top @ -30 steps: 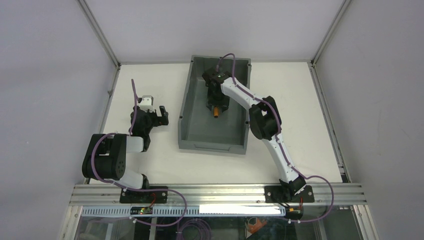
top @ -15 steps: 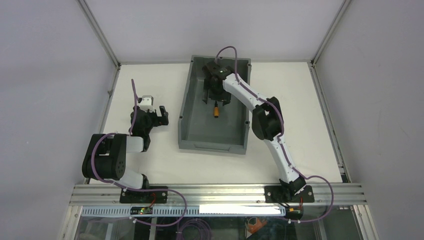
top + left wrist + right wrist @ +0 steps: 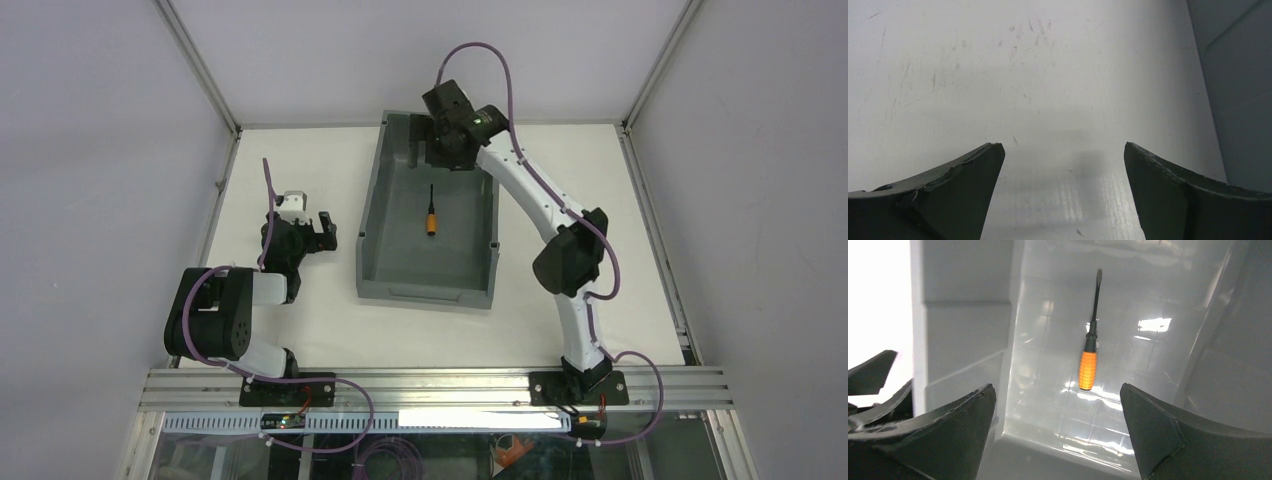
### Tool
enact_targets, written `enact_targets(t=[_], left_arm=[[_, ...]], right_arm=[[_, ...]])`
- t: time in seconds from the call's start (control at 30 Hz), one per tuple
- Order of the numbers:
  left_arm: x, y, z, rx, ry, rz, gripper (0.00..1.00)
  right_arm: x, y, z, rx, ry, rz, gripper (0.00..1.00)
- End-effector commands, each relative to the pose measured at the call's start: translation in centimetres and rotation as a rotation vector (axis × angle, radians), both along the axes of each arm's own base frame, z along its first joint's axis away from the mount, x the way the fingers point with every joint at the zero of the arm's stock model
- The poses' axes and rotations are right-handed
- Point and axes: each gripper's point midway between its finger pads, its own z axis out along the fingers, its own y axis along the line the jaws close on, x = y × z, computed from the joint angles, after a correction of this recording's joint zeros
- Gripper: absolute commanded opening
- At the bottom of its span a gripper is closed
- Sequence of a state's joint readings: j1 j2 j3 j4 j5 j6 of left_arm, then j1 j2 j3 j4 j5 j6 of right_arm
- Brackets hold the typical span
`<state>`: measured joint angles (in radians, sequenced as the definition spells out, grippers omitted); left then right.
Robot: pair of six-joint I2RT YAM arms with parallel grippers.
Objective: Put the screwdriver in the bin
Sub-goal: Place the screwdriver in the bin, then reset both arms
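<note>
The screwdriver (image 3: 431,215), orange handle and thin black shaft, lies loose on the floor of the dark grey bin (image 3: 372,210); the right wrist view shows the screwdriver (image 3: 1088,367) flat on the bin's floor (image 3: 1048,405). My right gripper (image 3: 437,152) hangs open above the bin's far end, clear of the screwdriver, nothing between its fingers (image 3: 1158,435). My left gripper (image 3: 318,228) rests open over the white table to the left of the bin, holding nothing; in its own view its fingers (image 3: 963,185) frame bare table.
The bin's tall walls (image 3: 495,230) enclose the screwdriver. White table surface (image 3: 270,170) lies left and right of the bin. Enclosure walls and metal posts (image 3: 200,70) border the table. The bin's outer wall (image 3: 1243,75) shows at the right of the left wrist view.
My right gripper opened, let go of the screwdriver and rose back toward the bin's far end. The screwdriver now lies free on the bin floor. The left arm stayed still.
</note>
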<state>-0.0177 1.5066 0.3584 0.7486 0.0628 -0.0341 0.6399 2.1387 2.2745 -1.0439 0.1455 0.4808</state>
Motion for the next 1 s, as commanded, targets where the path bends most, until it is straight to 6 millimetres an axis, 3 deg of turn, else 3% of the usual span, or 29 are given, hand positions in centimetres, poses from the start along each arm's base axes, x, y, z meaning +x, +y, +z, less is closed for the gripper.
enact_targets(t=[0.0,0.2,0.43,0.57,0.7,0.73,0.87,0.97], left_arm=[[1.3,-0.1,2.3,0.002,-0.09,-0.019,0.99],[1.3,-0.1,2.3,0.003,-0.09,-0.019,0.99],[1.3,-0.1,2.3,0.002,-0.091,-0.019,0.99],[1.3,-0.1,2.3,0.002,-0.09,-0.02,0.99],[1.3,-0.1,2.3,0.002,-0.09,-0.019,0.99],[1.3,-0.1,2.3,0.002,-0.09,-0.019,0.99],[1.3,-0.1,2.3,0.002,-0.09,-0.02,0.99],[1.3,-0.1,2.3,0.002,-0.09,-0.019,0.99]], right_arm=[[0.4,-2.2,9.1,0.067,-0.223,0.016,0.99],[0.2,-7.1,13.9,0.05,-0.391,-0.037,0.99],[-0.9,-14.9,16.7,0.022,-0.558,-0.163,0.99],[-1.8,-19.8,16.5,-0.005,-0.592,-0.266,0.99],[-2.6,-23.6,14.8,-0.063,-0.591,-0.351,0.99],[-2.9,-24.4,15.0,-0.075,-0.604,-0.37,0.99],[-3.5,-27.1,12.5,-0.152,-0.598,-0.43,0.99],[-3.8,-28.0,10.9,-0.171,-0.585,-0.458,0.99]])
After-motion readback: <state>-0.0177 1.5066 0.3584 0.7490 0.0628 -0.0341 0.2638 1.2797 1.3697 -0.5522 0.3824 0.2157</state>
